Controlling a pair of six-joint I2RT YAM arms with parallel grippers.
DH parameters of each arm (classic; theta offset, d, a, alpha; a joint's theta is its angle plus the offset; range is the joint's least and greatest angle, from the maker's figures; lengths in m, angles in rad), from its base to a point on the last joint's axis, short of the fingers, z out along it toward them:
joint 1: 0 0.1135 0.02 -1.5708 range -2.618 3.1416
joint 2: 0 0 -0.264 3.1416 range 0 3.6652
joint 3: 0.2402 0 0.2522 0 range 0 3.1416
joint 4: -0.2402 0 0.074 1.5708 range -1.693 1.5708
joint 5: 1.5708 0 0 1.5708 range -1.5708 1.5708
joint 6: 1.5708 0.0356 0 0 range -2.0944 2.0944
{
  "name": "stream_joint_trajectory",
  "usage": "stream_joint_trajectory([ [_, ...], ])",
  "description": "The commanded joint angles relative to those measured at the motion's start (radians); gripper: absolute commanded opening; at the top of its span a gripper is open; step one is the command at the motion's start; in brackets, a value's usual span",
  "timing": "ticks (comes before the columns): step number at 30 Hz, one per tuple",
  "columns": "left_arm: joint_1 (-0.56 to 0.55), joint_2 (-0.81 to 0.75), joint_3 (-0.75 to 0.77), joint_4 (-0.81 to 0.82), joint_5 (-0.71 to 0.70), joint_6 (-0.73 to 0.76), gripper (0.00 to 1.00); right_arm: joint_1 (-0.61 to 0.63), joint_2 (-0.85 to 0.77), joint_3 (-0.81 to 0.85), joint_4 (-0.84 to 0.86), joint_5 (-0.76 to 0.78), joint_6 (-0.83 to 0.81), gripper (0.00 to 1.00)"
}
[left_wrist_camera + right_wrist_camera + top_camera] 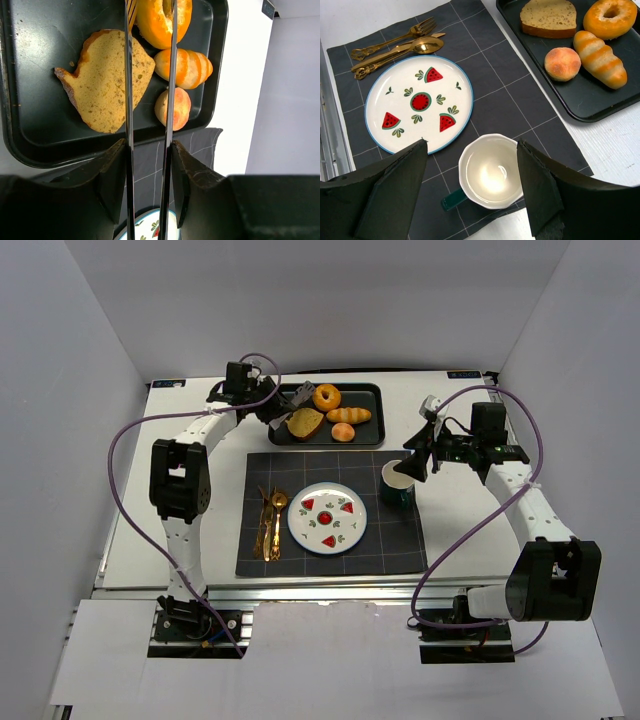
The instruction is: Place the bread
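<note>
A slice of brown bread (305,423) lies at the left of the black tray (372,390), next to a donut (326,397), a striped roll (349,415) and a round bun (343,432). My left gripper (268,405) is over the tray's left end, shut on thin metal tongs (128,100). In the left wrist view the tongs' two blades run over the bread slice (107,82) and past the donut (162,20); their tips are out of frame. My right gripper (415,462) is open and empty above a white cup (492,172).
A watermelon-patterned plate (327,518) sits in the middle of a dark checked placemat (400,545). Gold cutlery (270,520) lies to its left and the green-sided cup (398,483) to its right. White walls enclose the table.
</note>
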Motion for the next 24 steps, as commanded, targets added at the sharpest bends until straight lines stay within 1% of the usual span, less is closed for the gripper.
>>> stream_joint_trajectory([
  [1,-0.001,0.002,0.036,-0.013,0.019,0.019,0.49,-0.008,-0.022,-0.005,0.016,-0.025,-0.007,0.77],
  [8,-0.020,0.037,0.067,-0.023,0.030,0.017,0.50,-0.010,-0.019,-0.005,0.021,-0.028,-0.004,0.77],
  [20,-0.029,0.046,0.067,0.011,0.050,-0.013,0.50,-0.013,-0.026,-0.018,0.022,-0.030,0.000,0.77],
  [24,-0.030,0.060,0.082,-0.007,0.047,-0.013,0.50,-0.013,-0.029,-0.019,0.028,-0.031,0.001,0.77],
])
